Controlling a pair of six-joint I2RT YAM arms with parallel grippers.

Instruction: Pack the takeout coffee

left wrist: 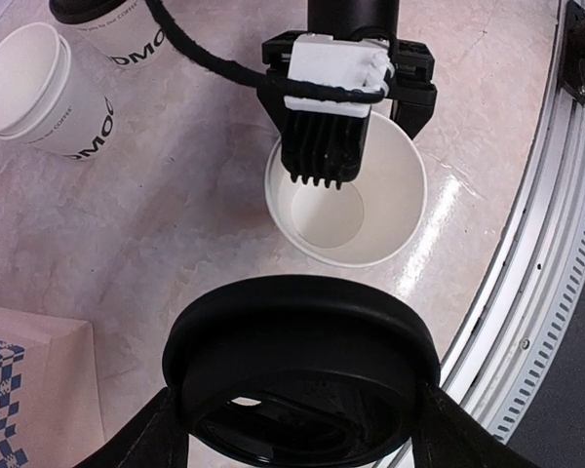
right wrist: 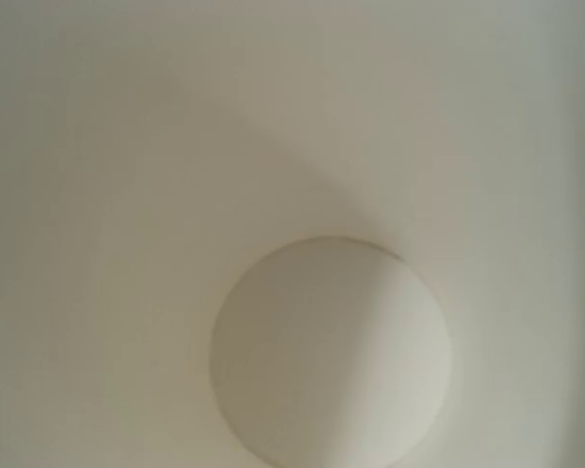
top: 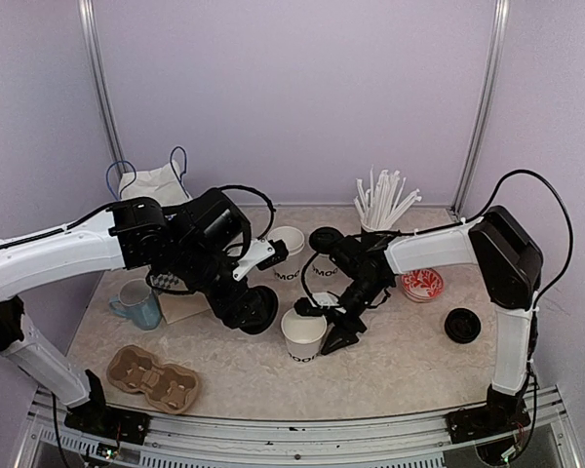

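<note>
Left wrist view shows left fingers (left wrist: 156,439) pinching a black lid (left wrist: 302,341) near the open cup (left wrist: 390,195); right fingers part open.

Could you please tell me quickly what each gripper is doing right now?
Left gripper: closed on the black lid.
Right gripper: at the open cup rim; part open; gripping or not cannot be told.

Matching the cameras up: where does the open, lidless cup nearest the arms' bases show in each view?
Top external: open cup, front centre.
Left wrist: upper centre, under the right fingers.
Right wrist: its white inside fills the frame.
Shared landmark: its round floor, in both wrist views.
</note>
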